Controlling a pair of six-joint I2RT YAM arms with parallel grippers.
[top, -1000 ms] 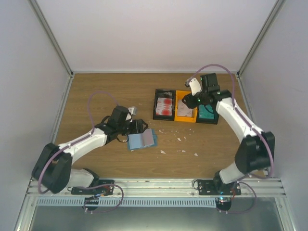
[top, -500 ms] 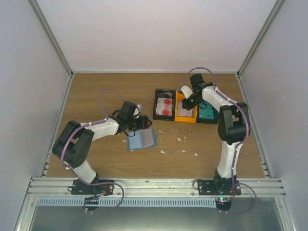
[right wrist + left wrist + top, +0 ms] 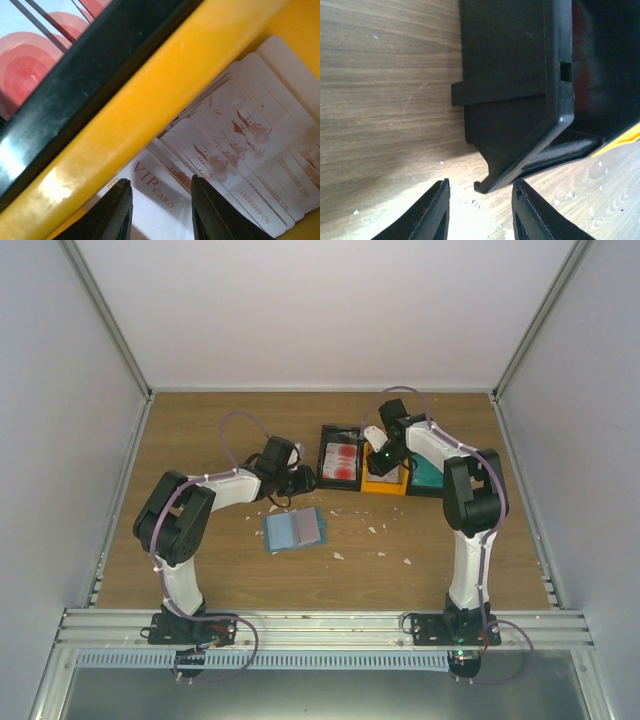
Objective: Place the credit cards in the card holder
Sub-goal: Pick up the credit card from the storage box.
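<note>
Orange plastic walls the middle bay of the tray (image 3: 150, 105), where a fanned stack of pale cards (image 3: 240, 145) lies, one of them printed "VIP card". The right gripper (image 3: 162, 210) hangs low over this fan with its jaws partly apart. Nothing is visibly clamped between them, and whether the tips touch a card cannot be told. Red-blotched cards (image 3: 30, 50) fill the black bay next door, and teal cards (image 3: 432, 476) fill the far right bay.

The left gripper (image 3: 480, 210) sits low over the table (image 3: 380, 100), just off the tray's near left corner. Its jaws are likewise partly apart and empty. The holder (image 3: 296, 529), a flat blue sleeve, lies on the table nearer the arms, apart from the tray and from both grippers, with white scraps (image 3: 372, 529) strewn to its right.

Handling (judged, not observed): the cards look thin, stiff, very light and slick. Lying flat, they offer little for a pinch from above. The fan's stepped edges look like the best purchase, since one exposed short edge could be lifted or slid clear of its neighbours. Pressing too hard risks dragging several at once. The holder looks light enough to skid when a card is pushed into its mouth, so it probably needs bracing by the left gripper at the closed end.
</note>
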